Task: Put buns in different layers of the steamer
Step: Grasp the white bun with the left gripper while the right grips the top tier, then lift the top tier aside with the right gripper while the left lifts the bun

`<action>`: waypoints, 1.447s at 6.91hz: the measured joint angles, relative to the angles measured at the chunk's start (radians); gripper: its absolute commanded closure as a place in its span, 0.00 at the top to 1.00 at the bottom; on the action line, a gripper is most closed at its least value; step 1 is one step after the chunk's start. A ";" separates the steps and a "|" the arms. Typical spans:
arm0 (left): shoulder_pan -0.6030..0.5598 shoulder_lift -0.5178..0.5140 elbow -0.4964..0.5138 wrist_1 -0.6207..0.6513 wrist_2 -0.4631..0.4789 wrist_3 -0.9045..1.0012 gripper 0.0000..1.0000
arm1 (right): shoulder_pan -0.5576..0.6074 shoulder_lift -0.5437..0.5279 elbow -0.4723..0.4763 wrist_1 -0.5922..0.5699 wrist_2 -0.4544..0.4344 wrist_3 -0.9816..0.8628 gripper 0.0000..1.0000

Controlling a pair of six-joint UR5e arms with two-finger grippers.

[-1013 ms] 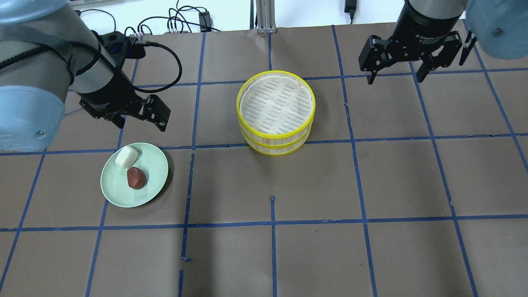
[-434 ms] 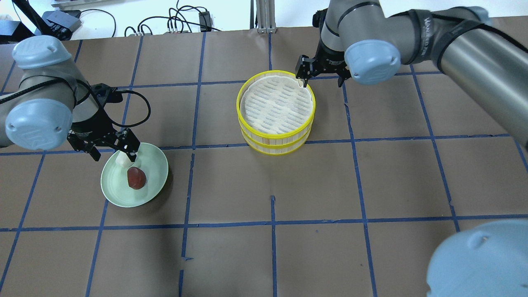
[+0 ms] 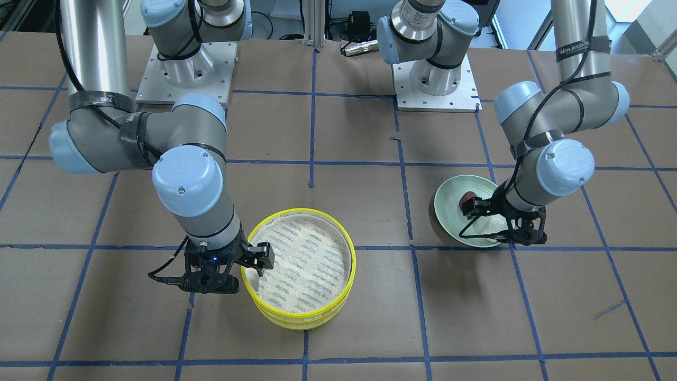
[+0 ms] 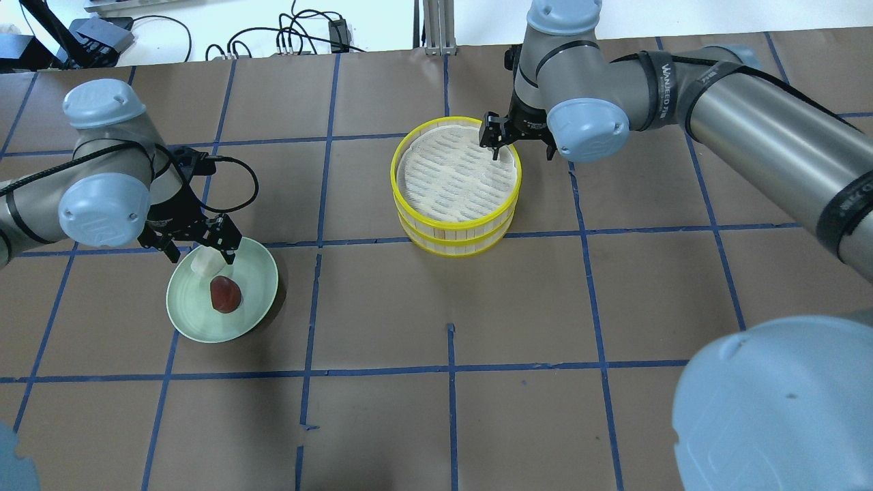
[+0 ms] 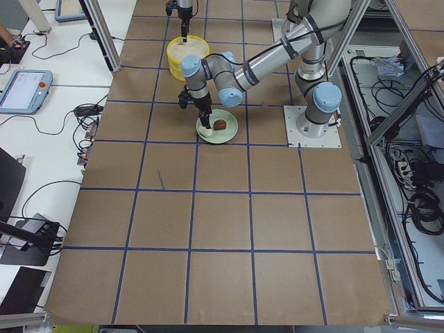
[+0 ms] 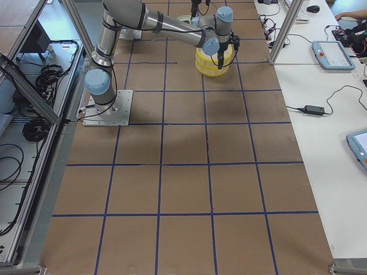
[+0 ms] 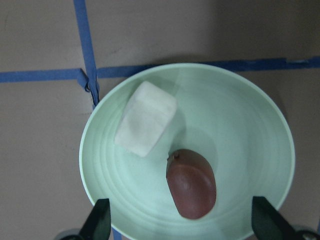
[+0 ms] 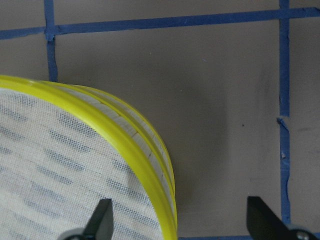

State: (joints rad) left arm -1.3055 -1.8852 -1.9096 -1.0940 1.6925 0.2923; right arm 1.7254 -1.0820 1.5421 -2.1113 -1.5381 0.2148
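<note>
Overhead exterior: left gripper (image 4: 198, 251) gapes over the white bun (image 4: 202, 263), right gripper (image 4: 521, 150) gapes astride the rim of the top steamer layer (image 4: 455, 223).

Stacked yellow-rimmed round steamer trays (image 4: 451, 235) sit upper centre of the overhead view. The pale green round plate (image 4: 256, 276), centre-left, holds the white blocky bun (image 4: 202, 264) above the reddish-brown rounded bun (image 4: 226, 294).

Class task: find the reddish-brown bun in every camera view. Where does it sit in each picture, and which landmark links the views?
Exterior front-facing: reddish-brown bun right of centre.
Overhead exterior: bun at lower left.
Exterior left: bun at upper centre.
Exterior right: cannot be made out.
Left wrist-mounted: bun at lower centre.
Right wrist-mounted: not in it.
Shared landmark: the pale green plate it lies on.
</note>
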 measured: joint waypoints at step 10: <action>-0.215 0.063 0.078 0.059 -0.082 -0.171 0.01 | -0.249 -0.310 0.085 0.253 -0.164 -0.262 0.07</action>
State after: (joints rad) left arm -1.5205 -1.8219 -1.8317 -1.0346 1.6101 0.1216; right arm 1.4762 -1.3916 1.6271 -1.8586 -1.7024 -0.0474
